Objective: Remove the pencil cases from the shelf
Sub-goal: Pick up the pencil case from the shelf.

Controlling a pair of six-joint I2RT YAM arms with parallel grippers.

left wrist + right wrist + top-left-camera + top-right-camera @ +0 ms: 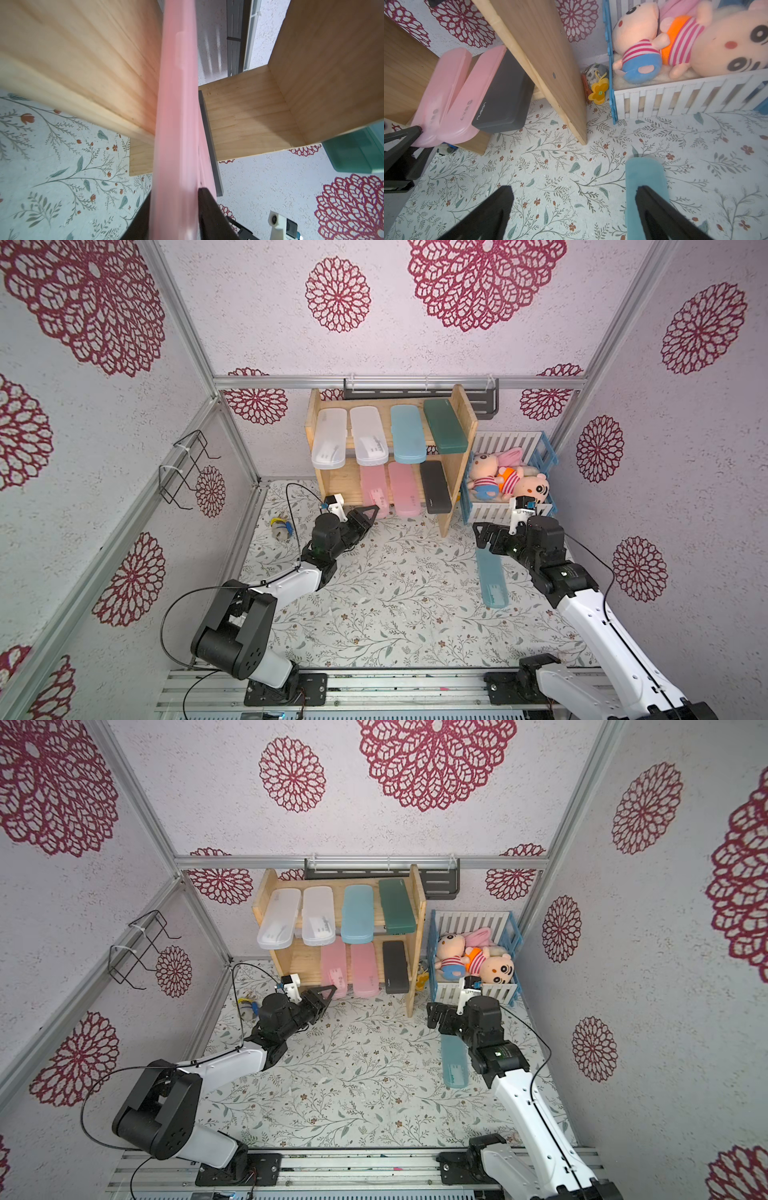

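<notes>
The wooden shelf (461, 423) holds two frosted white pencil cases (330, 437) (368, 435), a light blue one (407, 433) and a dark green one (444, 427) on its upper tier. Two pink cases (401, 487) and a black one (434, 485) lie below. My left gripper (372, 512) (175, 192) is shut on the front end of the left pink case (176, 124) (444, 89). Another light blue case (492, 580) (643, 172) lies on the table. Just over its far end, my right gripper (480, 537) (574, 187) stands open and holds nothing.
A white-and-blue slatted crate (505, 512) of plush toys stands right of the shelf. A small yellow flower toy (599, 92) sits between them. A dark metal rack (486, 402) hangs behind, a wire rack (183, 468) on the left wall. A small toy (280, 527) lies beside my left arm.
</notes>
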